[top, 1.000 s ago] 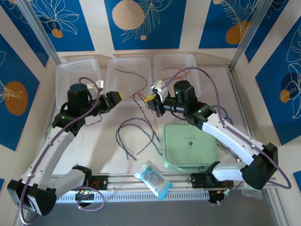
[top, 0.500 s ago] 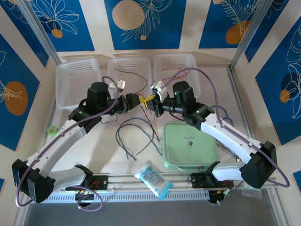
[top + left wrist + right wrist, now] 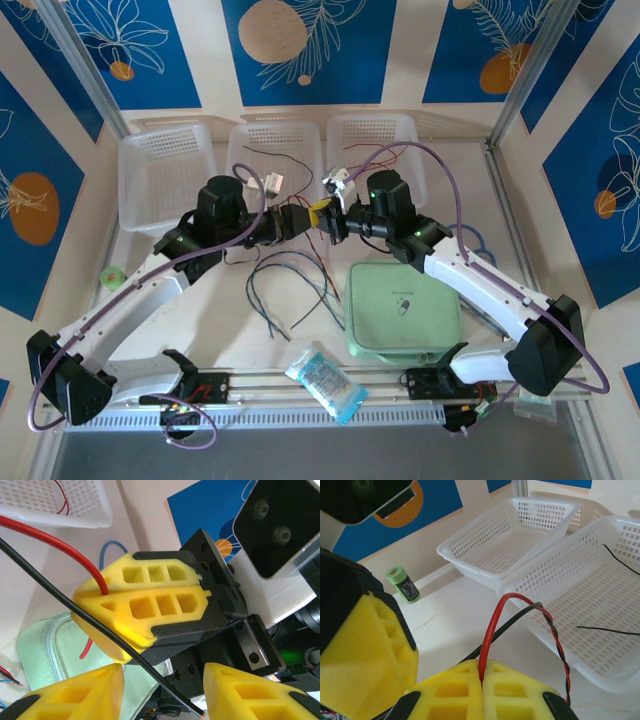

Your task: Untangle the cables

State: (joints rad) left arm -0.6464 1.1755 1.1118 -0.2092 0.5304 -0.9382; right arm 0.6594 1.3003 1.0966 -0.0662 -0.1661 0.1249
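Observation:
My right gripper (image 3: 481, 682) is shut on a thin red wire (image 3: 492, 625), which arcs up and twists with a black wire (image 3: 517, 621) toward the middle basket. In the left wrist view the right gripper's closed yellow fingers (image 3: 145, 605) pinch the red wire (image 3: 50, 537). My left gripper (image 3: 162, 695) is open just below them, and the black wire (image 3: 100, 625) runs through the gap between its fingers. From above, the left gripper (image 3: 297, 221) and the right gripper (image 3: 326, 222) nearly touch, tip to tip. More loose dark and blue-grey wires (image 3: 290, 285) curl on the table below.
Three white baskets (image 3: 165, 165) line the back, and the middle basket (image 3: 255, 185) holds thin wires. A green pouch (image 3: 405, 310) lies at right, a clear packet (image 3: 325, 378) at the front, a small green bottle (image 3: 403, 584) at far left, and a blue tube (image 3: 472, 240) behind the right arm.
The left arm has swung right from beside the left basket until its gripper meets the right gripper. The right gripper has stayed in place, holding the red wire.

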